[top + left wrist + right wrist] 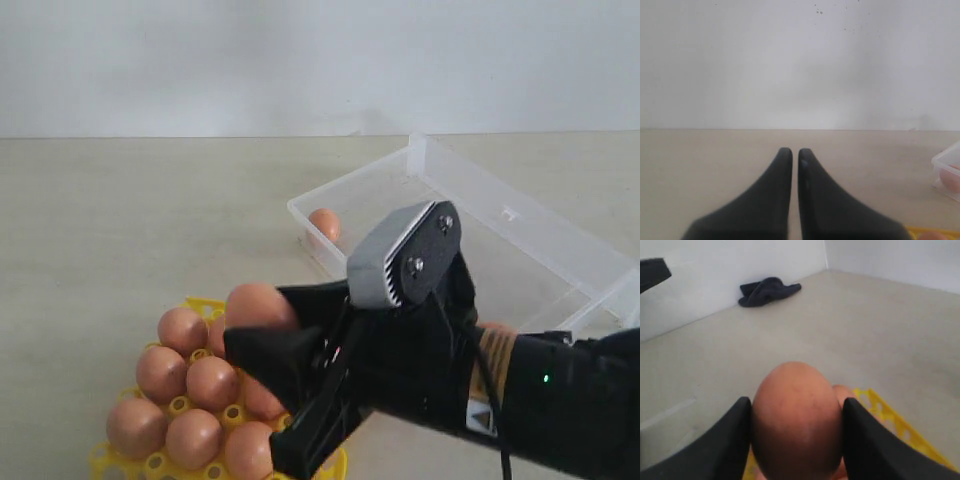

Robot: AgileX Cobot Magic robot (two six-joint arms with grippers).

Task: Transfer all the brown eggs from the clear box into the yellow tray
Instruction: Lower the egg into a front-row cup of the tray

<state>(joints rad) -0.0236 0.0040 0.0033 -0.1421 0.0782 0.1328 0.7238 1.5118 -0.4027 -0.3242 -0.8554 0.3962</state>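
While the right gripper (265, 322) hangs just above the yellow tray (103, 462), its two black fingers are clamped on the held egg (797, 425), one pad on each flank at the widest part, with the rounded end poking out past the tips. Other brown eggs (212, 383) sit in the tray's cups, packed shoulder to shoulder. More eggs lie in the clear box (560, 235), which stands beyond the tray and to its right in the exterior view. The left gripper (790, 155) is held well above the table with its fingers drawn almost together, only a slit between them, and nothing held.

An egg like this is likely light and stiff, but the shell is brittle and smooth. Too much squeeze would probably crack it, and too little could let it slide out along the curve. The hold across the broad middle looks right. Lowering it straight into a free cup, clear of the neighbours, seems safest, since a knock against another shell could chip both
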